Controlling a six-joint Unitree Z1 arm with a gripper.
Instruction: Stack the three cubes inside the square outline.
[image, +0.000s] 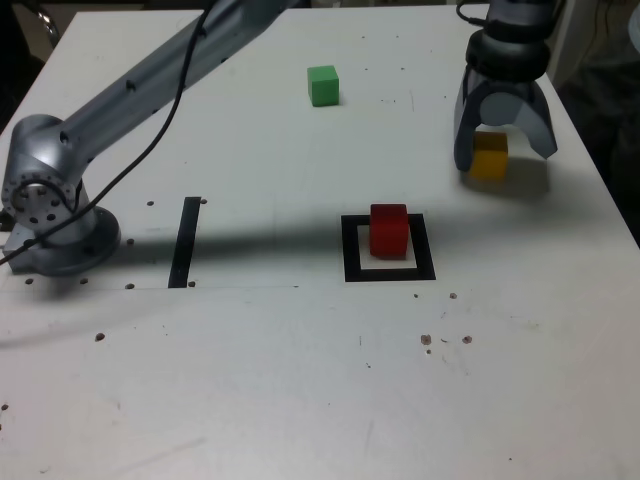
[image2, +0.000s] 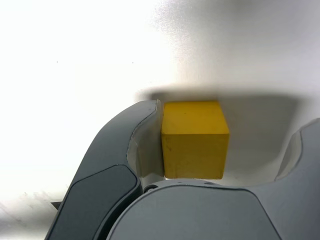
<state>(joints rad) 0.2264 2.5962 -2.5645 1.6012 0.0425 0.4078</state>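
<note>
Here, in the exterior view, the gripper (image: 503, 155) stands open at the far right, jaws straddling the yellow cube (image: 489, 157) on the table (image: 300, 380). The red cube (image: 389, 229) sits inside the square (image: 390, 272); the green cube (image: 323, 85) lies far off, left of the gripper. In the wrist view, one finger (image2: 145, 135) touches the yellow cube (image2: 195, 139); the other stands apart.

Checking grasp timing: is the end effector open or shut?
Open: the end effector straddles the yellow cube, one side clearly gapped.
</note>
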